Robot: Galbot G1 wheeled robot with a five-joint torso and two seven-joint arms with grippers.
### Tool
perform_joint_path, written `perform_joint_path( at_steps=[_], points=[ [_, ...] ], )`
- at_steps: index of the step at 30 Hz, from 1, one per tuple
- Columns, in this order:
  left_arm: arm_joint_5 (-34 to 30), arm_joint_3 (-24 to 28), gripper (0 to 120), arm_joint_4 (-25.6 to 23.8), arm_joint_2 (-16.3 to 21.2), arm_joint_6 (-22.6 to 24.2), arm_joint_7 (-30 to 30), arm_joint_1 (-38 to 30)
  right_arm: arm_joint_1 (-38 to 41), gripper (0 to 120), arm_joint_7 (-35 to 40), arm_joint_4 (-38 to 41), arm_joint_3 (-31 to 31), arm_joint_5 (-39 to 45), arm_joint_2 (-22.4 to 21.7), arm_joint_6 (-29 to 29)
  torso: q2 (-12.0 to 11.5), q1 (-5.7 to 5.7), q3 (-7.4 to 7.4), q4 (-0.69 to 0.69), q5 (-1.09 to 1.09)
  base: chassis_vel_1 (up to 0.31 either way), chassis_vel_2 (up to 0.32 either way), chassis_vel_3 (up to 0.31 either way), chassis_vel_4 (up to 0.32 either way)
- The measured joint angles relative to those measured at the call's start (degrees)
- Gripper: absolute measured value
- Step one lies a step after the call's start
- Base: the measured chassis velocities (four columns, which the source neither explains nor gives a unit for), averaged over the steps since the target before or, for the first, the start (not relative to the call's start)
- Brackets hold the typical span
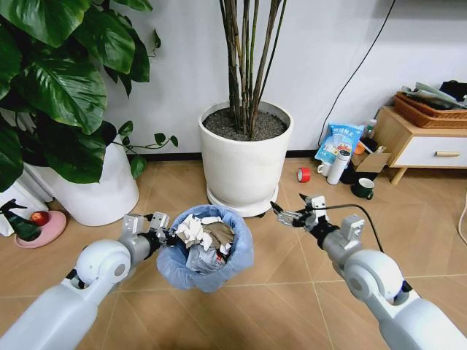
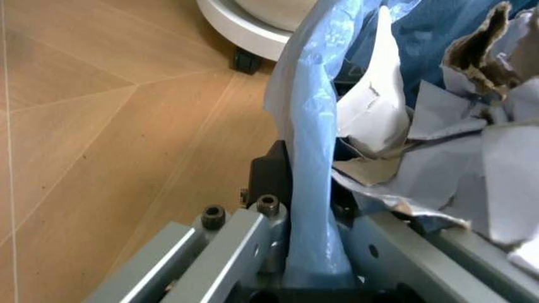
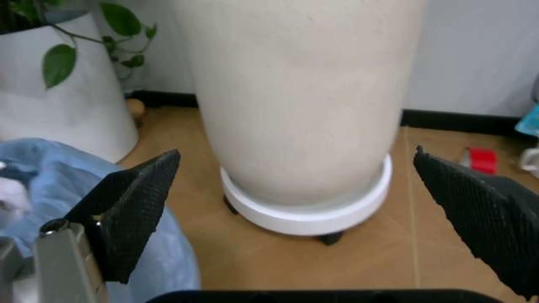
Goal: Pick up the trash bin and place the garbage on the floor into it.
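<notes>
Left arm reaches forward from the lower left, its hand point(image 1: 162, 232) closed on the near-left rim of the trash bin point(image 1: 206, 257), pinching the light-blue liner bag point(image 2: 307, 158) between its fingers point(image 2: 236, 243); whether the bin rests on the wooden floor point(image 1: 66, 255) or is lifted cannot be told. The bin stands just in front of the large white plant pot point(image 1: 244, 164) on its wheeled saucer point(image 3: 307, 211) and is heaped with garbage point(image 1: 206, 235): crumpled white paper and torn brown-and-white card. Right arm extends forward from the lower right, its hand point(image 1: 290, 214) empty above the floor just right of the bin, the black padded fingers point(image 3: 135, 205) spread wide apart and facing the pot. Near the wall lie a red tape roll point(image 1: 303, 174), a white tumbler point(image 1: 338, 166), a dark mug point(image 1: 363, 189) and a blue-white bag point(image 1: 339, 141) whose print is too small to read.
</notes>
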Motion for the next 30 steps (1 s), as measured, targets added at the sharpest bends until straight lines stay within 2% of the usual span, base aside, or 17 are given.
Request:
perform_joint_path(
  at_steps=[11, 19, 26, 30],
  points=[
    [0.3, -0.1, 0, -0.8, -0.1, 0.0, -0.1, 0.5, -4.7, 100, -1.5, 0.9, 4.9, -1.2, 0.9, 0.8, 0.0, -0.01, -0.01, -0.02, 0.01, 0.102, -0.113, -0.108, 0.109],
    [0.6, 0.0, 0, -1.5, -0.1, 0.0, -0.2, 1.1, -7.8, 100, -2.4, 1.3, 7.2, -2.7, 2.3, 1.7, 0.0, -0.01, -0.01, 0.01, 0.00, 0.136, -0.138, -0.140, 0.141],
    [0.8, -0.2, 0, -2.4, -0.2, 0.0, -0.3, 1.6, -14.8, 100, -0.2, -4.2, 11.0, -7.1, 6.3, 0.1, 0.0, -0.01, -0.01, -0.01, 0.02, 0.057, -0.056, -0.057, 0.054],
    [1.0, -0.3, 0, -2.6, -0.4, 0.0, -0.2, 1.9, -18.5, 100, -1.1, -7.0, 13.7, -7.9, 7.1, 1.4, 0.0, 0.00, 0.00, 0.00, 0.01, 0.000, 0.000, 0.000, 0.000]
  ],
)
